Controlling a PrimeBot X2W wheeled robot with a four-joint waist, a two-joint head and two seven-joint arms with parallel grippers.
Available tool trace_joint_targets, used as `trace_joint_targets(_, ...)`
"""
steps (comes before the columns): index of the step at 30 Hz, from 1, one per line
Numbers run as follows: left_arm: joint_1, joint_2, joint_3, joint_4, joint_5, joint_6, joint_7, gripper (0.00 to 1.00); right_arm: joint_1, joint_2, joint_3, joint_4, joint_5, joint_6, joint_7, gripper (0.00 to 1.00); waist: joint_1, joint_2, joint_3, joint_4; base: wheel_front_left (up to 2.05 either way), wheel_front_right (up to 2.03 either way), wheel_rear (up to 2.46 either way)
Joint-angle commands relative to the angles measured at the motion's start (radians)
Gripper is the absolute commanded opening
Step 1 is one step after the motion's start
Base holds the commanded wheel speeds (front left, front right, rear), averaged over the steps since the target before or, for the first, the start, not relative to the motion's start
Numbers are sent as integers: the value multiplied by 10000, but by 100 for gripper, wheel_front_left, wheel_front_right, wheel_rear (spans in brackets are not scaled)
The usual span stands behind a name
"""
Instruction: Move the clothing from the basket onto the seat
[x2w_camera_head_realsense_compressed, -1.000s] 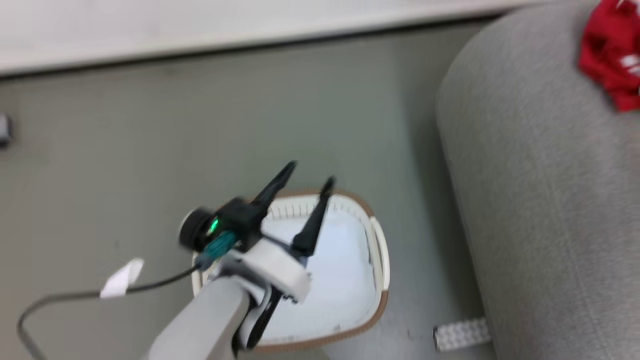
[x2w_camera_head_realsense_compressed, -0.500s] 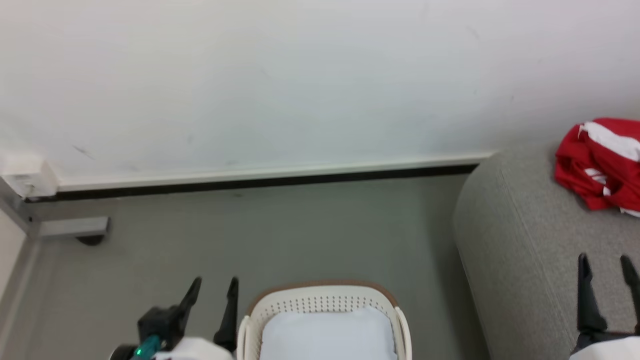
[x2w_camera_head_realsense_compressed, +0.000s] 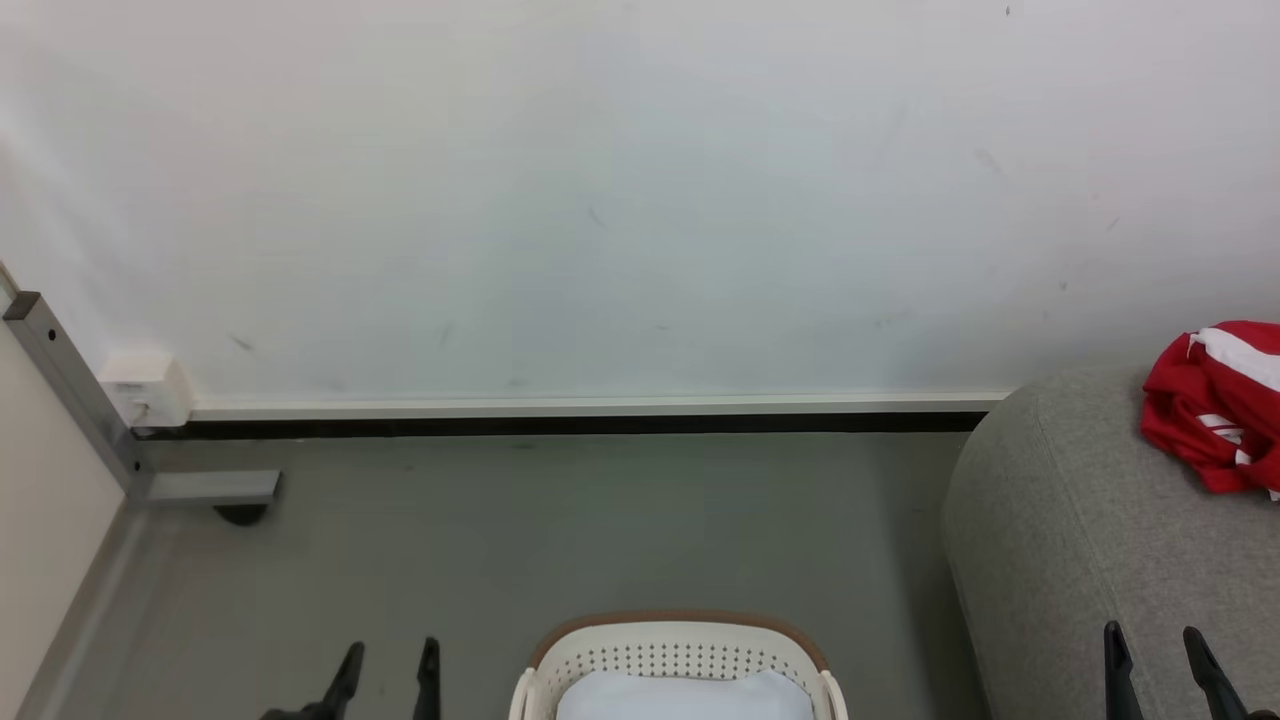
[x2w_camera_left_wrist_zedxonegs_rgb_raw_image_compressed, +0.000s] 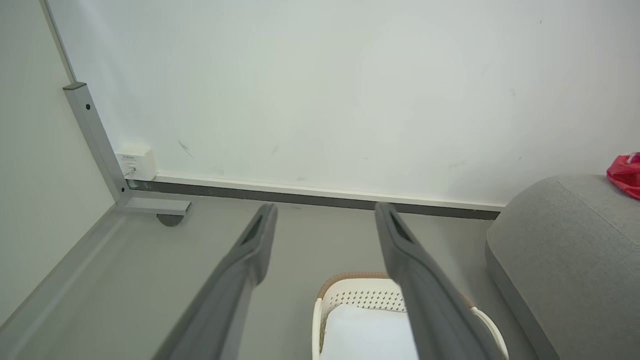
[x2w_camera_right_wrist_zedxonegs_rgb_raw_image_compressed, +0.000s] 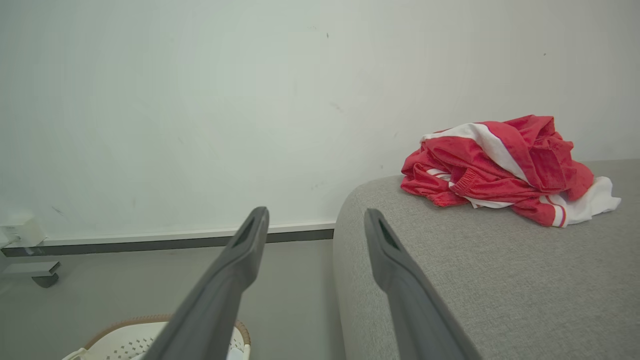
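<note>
Wall (x2w_camera_head_realsense_compressed: 640, 200) view tilted up, clothing (x2w_camera_head_realsense_compressed: 1215, 410) on seat (x2w_camera_head_realsense_compressed: 1080, 560), left claw (x2w_camera_head_realsense_compressed: 392, 650), right claw (x2w_camera_head_realsense_compressed: 1152, 635) both apart

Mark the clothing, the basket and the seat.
clothing (x2w_camera_right_wrist_zedxonegs_rgb_raw_image_compressed: 470, 162): right wrist view, red fabric beside the white stripe.
basket (x2w_camera_head_realsense_compressed: 680, 620): head view, brown rim band, far side.
seat (x2w_camera_right_wrist_zedxonegs_rgb_raw_image_compressed: 525, 280): right wrist view, bare grey top.

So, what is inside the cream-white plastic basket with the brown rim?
A pale bluish-white flat cloth lies inside the cream-white perforated basket. Anything under the cloth is hidden, and the basket's near part is cut off by the picture edge.
</note>
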Motion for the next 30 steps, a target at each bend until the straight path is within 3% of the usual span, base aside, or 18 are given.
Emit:
trace_joint_targets(1,130,-55,111,37,154,-69,-6,100,170,41,-21,56,-25,-29,-29,100,2,0,-7,4,0,0,0)
trace_joint_targets(9,142,-476,619,153,527,-638,-7,100,127,57,71,187,88,-29,-30,100,2,0,21,17,0,0,0)
trace_joint_targets(10,21,-511,621,152,472,-690,1,0,20,42,80,165,17,0,0,0,2,0,19,15,0,0,0)
trace_joint_targets(15,159,-611,614,525,362,-730,55,0,64,156,96,527,125,0,115,0,3,0,29,19,0,0,0)
trace_joint_targets(30,-156,-710,1162,391,-2132,-1082,761,0,-263,129,88,323,2758,-3,806,0,2,0,121,1,0,0,0)
